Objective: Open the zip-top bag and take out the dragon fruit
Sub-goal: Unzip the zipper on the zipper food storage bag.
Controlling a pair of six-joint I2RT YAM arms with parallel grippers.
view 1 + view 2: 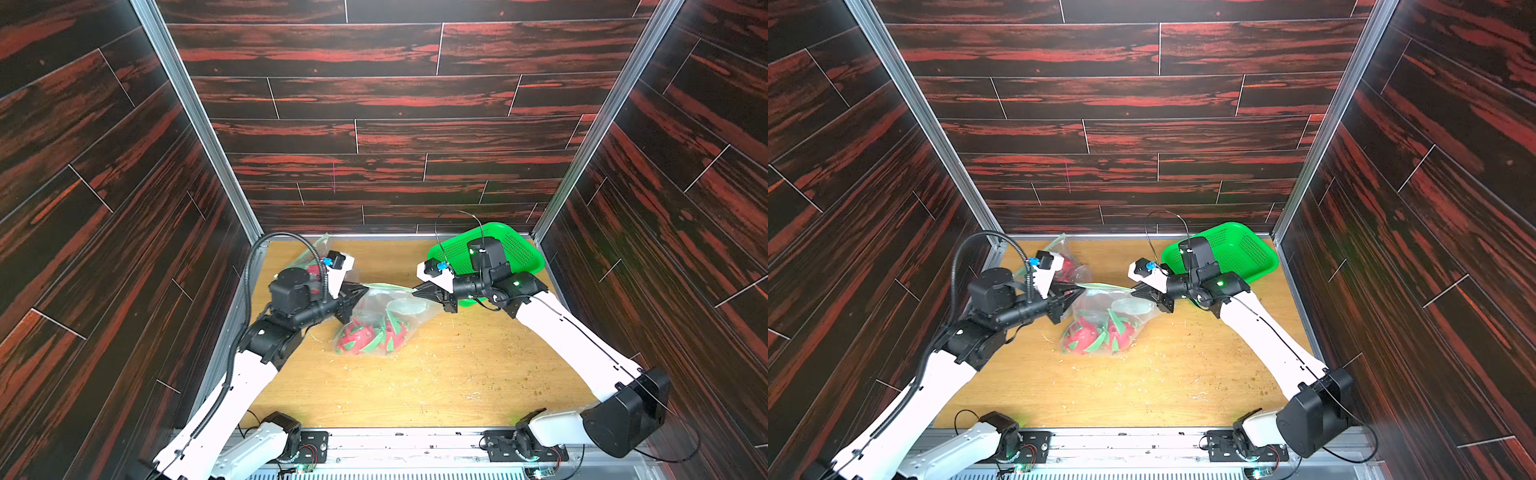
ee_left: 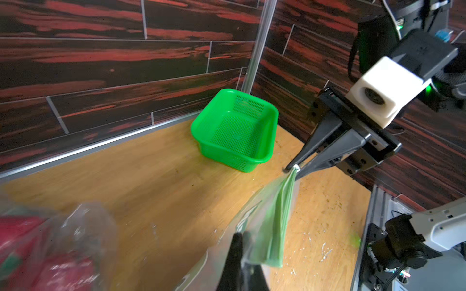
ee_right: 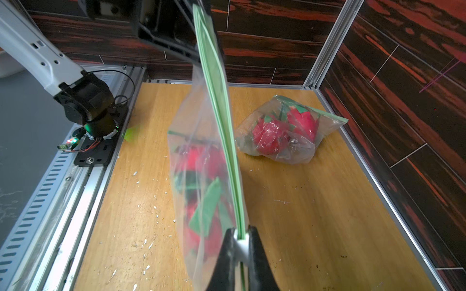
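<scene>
Nearest you, the dragon fruit (image 1: 365, 337) sags in the bottom of the clear zip-top bag (image 1: 388, 305) because your left gripper (image 1: 362, 290) and right gripper (image 1: 416, 290) each pinch one end of its green zip strip (image 3: 219, 121) and stretch it taut, seal apparently unparted. Farther back lie a second bag (image 3: 282, 131) of fruit behind the left arm (image 1: 249, 374) and one empty green basket (image 1: 519, 249) in the far right corner, likely the drop spot; roughly two fruits show per bag, though plastic blurs the count.
</scene>
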